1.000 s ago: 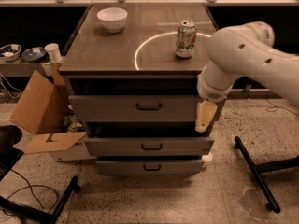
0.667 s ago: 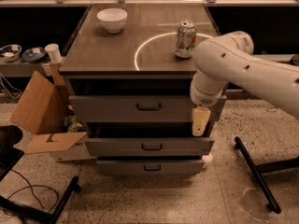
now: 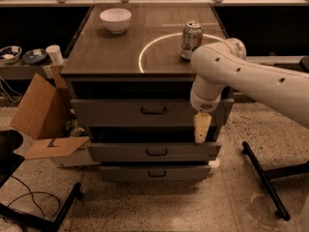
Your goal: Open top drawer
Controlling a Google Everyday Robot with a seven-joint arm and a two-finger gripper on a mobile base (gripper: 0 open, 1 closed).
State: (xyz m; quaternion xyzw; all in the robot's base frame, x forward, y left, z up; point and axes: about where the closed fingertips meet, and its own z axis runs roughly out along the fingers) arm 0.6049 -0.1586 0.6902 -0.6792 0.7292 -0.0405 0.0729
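The top drawer (image 3: pixel 120 112) is the widest grey drawer of the cabinet, with a tall front panel and a small black centre pull handle (image 3: pixel 153 111). Its front stands slightly forward of the cabinet, with a dark gap above it. My gripper (image 3: pixel 201 128) hangs from the white arm (image 3: pixel 251 79) and points down in front of the right end of the top drawer's front, well to the right of the handle. It holds nothing that I can see.
Two narrower grey drawers (image 3: pixel 154 152) sit below. On the cabinet top stand a white bowl (image 3: pixel 116 19) and a soda can (image 3: pixel 191 40). An open cardboard box (image 3: pixel 41 115) is at the left. Black stand legs (image 3: pixel 263 175) lie on the floor at right.
The arm has moved down and slightly left, keeping the gripper in front of the top drawer's right end. The drawers have not moved.
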